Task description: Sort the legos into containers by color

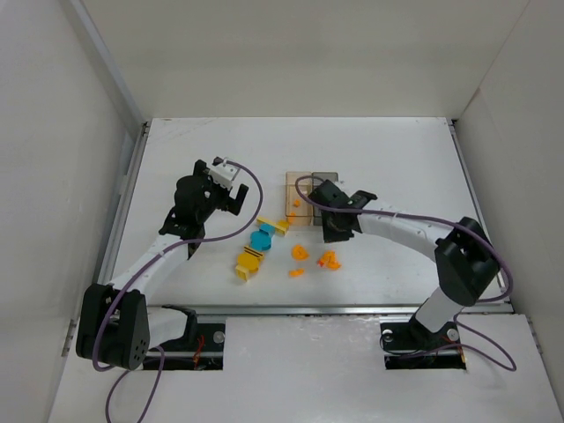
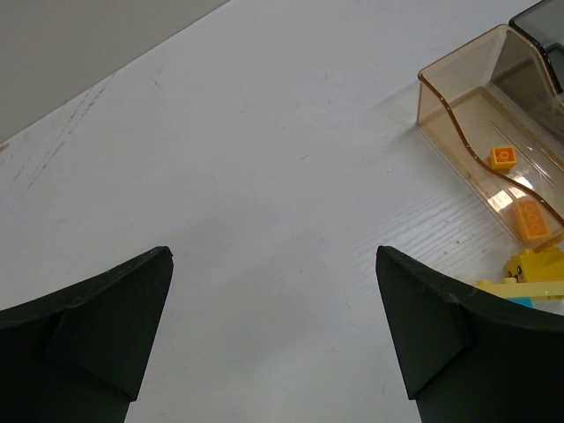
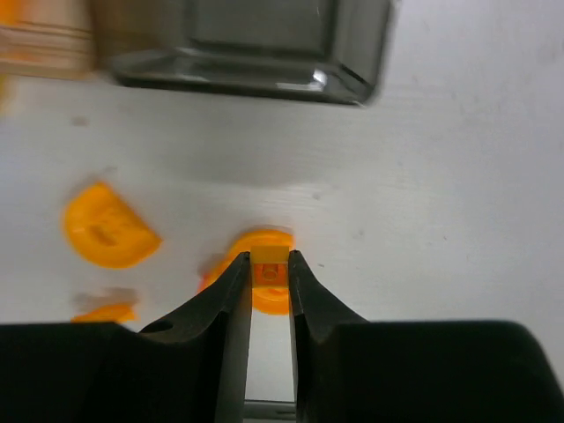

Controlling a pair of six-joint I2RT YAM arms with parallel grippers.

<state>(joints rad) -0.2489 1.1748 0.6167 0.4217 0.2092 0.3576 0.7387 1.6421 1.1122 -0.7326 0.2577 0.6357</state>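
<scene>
Item: orange lego brick [image 3: 269,270], pinched between the jaws of the right gripper [image 3: 269,256], with the smoky box [image 3: 256,44] at 12 o'clock. Amber box [image 2: 458,110] sits at the smoky box's 9 o'clock. Advice: lift clear of the loose orange pieces [image 3: 106,231] before carrying. Left gripper [image 2: 273,304]: wide open, empty.

No writing, number, brand or sign can be read on the legos [image 1: 300,253], the containers [image 1: 300,179] or the table [image 1: 397,150].

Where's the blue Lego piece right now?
Overhead view: the teal-blue piece lies on the table between a yellow piece and a striped yellow piece, left of the loose orange pieces.
</scene>
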